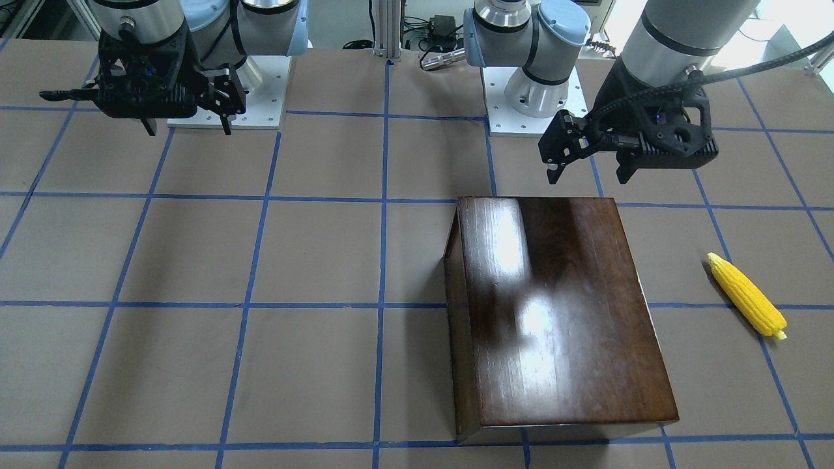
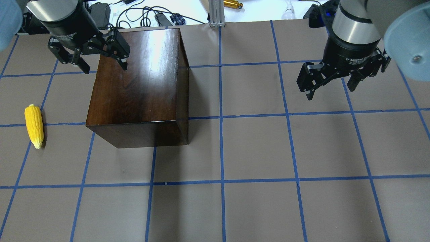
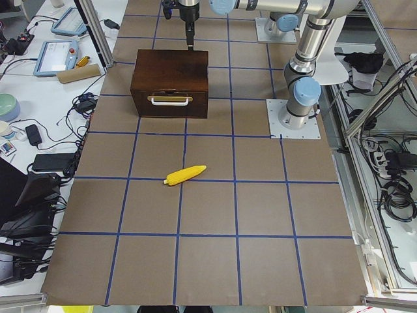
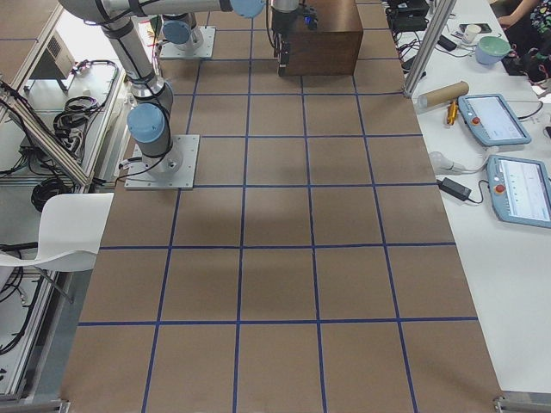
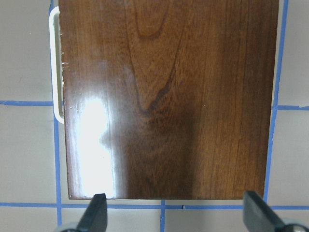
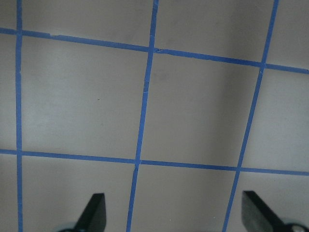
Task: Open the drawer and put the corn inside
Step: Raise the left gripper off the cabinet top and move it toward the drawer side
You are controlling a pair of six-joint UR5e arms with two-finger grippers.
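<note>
Setup: dark box (image 2: 141, 84) sits left of centre in the overhead view, on the taped table (image 2: 255, 148). Drawer (image 3: 171, 104) is shut, front panel flush with the box. It shows only in the exterior left view, facing that camera, with its pale handle (image 3: 170, 100) running across the panel. In the left wrist view the handle peeks out past the box's upper left edge.

Corn (image 2: 34, 126): lies flat on the table at the far left of the overhead frame, beside the box and clear of it, on the drawer-front side. Long axis runs nearly top to bottom of that frame, slightly tilted. Tapered tip points to the frame's bottom, blunt end to the top. In the front-facing view it is at the right edge, tip to the upper left, pale stub end to the lower right. Nothing touches it.

Left gripper (image 2: 104, 67): fingers spread wide, holding nothing. It hangs above the box's upper left corner in the overhead frame, and the wrist view looks straight down on the glossy lid.

Right gripper (image 2: 331, 91): fingers also spread, holding nothing, over bare table at the overhead frame's upper right, well apart from box and corn.
</note>
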